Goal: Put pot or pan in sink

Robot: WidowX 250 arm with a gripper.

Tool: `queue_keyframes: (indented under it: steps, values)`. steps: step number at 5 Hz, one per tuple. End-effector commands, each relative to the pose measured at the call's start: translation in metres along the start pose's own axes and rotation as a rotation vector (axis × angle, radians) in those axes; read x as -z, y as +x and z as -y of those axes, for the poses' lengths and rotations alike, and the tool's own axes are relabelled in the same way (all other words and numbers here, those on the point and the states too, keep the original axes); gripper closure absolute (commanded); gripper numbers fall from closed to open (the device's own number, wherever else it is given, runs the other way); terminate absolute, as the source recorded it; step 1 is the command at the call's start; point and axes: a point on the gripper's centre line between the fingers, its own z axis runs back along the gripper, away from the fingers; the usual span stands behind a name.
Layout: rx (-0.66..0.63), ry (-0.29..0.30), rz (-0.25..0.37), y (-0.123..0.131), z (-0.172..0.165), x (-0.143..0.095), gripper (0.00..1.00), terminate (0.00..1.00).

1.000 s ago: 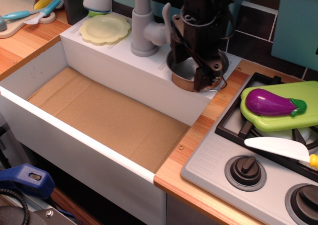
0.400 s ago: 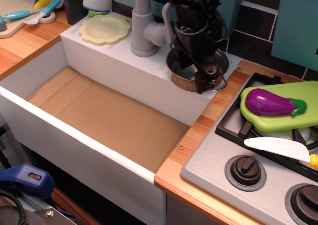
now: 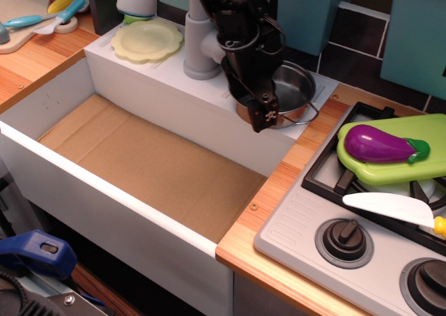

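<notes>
Your black fingers (image 3: 263, 115) pinch the near rim of the pot (image 3: 282, 96), upright on the white ledge, so it can swing over. Small, round, shiny steel, with a thin wire loop handle showing. The sink (image 3: 167, 166) lies just below and left of your fingers.

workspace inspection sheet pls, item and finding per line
surface: wooden counter with sink and stove set in
pot: upright on the sink's back ledge, not in the basin
sink: brown floor bare
clutter: plate on the ledge, eggplant on a green board, knife on the stove
tool: at the pot's near rim; grip cannot be told
cables: dark wires on the arm
surroundings: faucet, teal bins behind
</notes>
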Motion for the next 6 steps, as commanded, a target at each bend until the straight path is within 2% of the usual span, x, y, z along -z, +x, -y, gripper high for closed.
queue_keyframes:
  steps: [1,3,4,6]
  values:
    - [0.018,0.009,0.05,0.009,-0.009,-0.002,0.0,0.0]
    - [-0.018,0.006,0.071,0.013,-0.007,0.012,0.0,0.0]
    - [-0.035,0.034,0.049,0.019,0.004,0.004,1.0,0.0]
    - [-0.103,0.031,0.043,0.027,0.02,-0.006,1.0,0.0]
